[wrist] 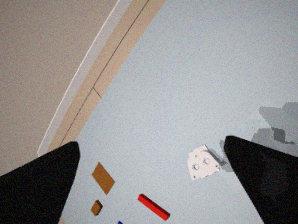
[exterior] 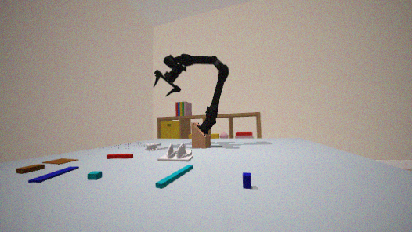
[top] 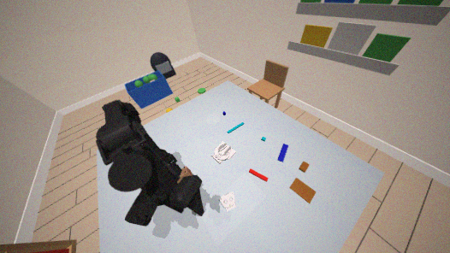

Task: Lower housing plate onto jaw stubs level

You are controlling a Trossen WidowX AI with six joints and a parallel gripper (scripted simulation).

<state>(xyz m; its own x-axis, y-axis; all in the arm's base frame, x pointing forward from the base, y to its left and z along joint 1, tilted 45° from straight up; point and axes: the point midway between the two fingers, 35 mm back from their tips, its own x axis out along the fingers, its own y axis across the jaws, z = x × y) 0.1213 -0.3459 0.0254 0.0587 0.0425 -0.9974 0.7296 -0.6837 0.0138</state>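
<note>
The white housing plate (top: pixel 227 201) (exterior: pixel 152 146) (wrist: pixel 203 162), with two round holes, lies on the table apart from the jaws. In the exterior view it stands slightly raised on short legs. The white base (top: pixel 217 158) (exterior: pixel 175 158) carries two upright pointed jaws (exterior: pixel 171 150) side by side; it is not in the wrist view. My gripper (top: pixel 171 220) (exterior: pixel 160 91) (wrist: pixel 154 145) is open and empty, high above the table. In the wrist view the plate shows below, between the fingers and nearer the right one. The stubs are too small to make out.
A red bar (top: pixel 258 175) (exterior: pixel 120 156) (wrist: pixel 154 207), a brown plate (top: pixel 303 191) (exterior: pixel 60 161) (wrist: pixel 103 178), a brown block (top: pixel 304 167), a blue bar (top: pixel 282 153), a teal block (top: pixel 263 138) and a teal bar (top: pixel 235 127) lie around on the table.
</note>
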